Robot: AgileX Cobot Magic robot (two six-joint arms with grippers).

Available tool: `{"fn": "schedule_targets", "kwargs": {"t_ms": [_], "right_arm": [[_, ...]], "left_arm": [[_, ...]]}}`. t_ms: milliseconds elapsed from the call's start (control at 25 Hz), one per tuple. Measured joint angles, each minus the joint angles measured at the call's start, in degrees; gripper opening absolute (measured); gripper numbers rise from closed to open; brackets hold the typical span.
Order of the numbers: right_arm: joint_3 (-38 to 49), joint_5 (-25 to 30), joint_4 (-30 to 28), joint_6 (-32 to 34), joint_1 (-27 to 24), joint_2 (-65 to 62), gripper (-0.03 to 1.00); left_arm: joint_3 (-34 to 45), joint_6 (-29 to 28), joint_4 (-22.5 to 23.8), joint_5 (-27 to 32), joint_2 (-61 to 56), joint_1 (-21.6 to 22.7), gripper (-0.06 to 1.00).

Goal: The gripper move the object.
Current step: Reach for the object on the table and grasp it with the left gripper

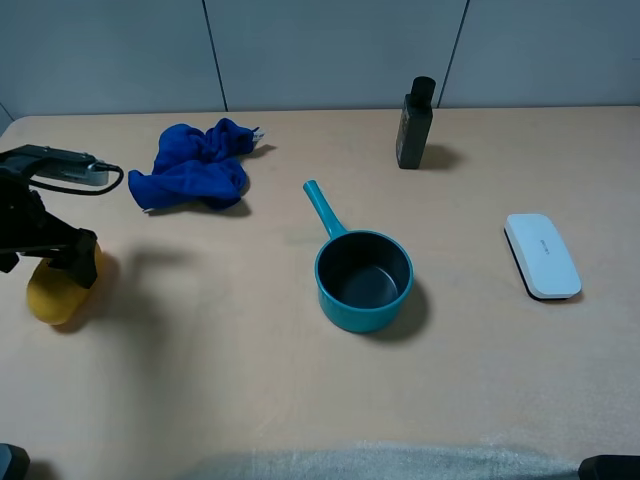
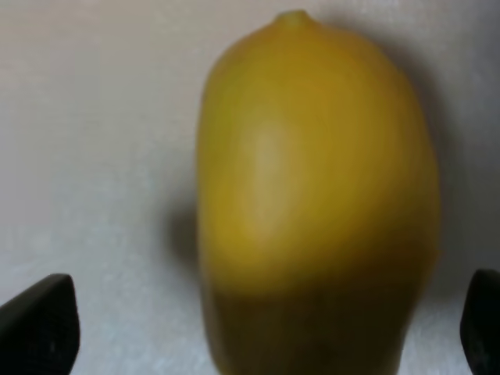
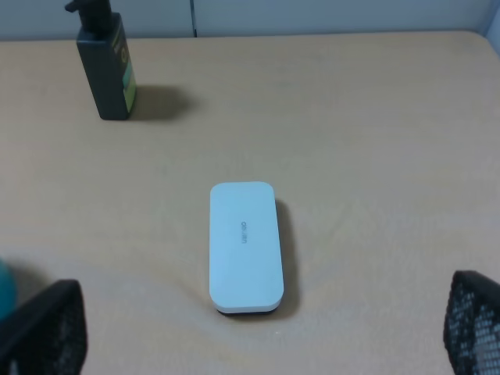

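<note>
My left gripper (image 1: 72, 258) hangs low over the near-left part of the table (image 1: 200, 380) with its jaws spread wide. The yellow oval object (image 1: 52, 292) lies on the table right under it. In the left wrist view, my left gripper (image 2: 262, 328) has one dark finger (image 2: 39, 326) at each edge of the picture. The yellow oval object (image 2: 312, 180) sits lengthwise between them, with a small nub at its far end. Bare table shows on both sides, so neither finger touches it and I hold nothing.

Off toward my right arm's side, well apart from my left gripper, stands the teal saucepan (image 1: 363, 280). It is upright, its handle points away from me, and its dark inside is empty. Beyond my left gripper, toward the back of the table, lies a crumpled blue cloth (image 1: 195, 165).

My right gripper (image 3: 258, 328) is also spread wide and holds nothing. Its two mesh-patterned fingertips (image 3: 43, 328) stand far apart above bare table. Just ahead of them lies a flat white oblong device (image 3: 244, 246), flat on the table and touching neither finger. Farther out, toward my left arm's side, a dark bottle (image 3: 105, 66) stands upright with its cap on; what is inside I cannot tell.
</note>
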Motion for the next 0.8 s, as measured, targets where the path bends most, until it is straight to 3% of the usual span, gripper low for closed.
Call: {"fn": "schedule_targets", "kwargs": {"t_ms": [520,800], "right_arm": [[0.00,0.00,0.00,0.00,0.00,0.00,0.69],[0.00,0.00,0.06,0.00,0.00,0.00,0.69]], "left_arm": [[3.76,0.45,-0.62,-10.39,3.85,0.00,0.99],[5.47,0.45,-0.62,-13.21,3.85,0.00,0.89]]}}
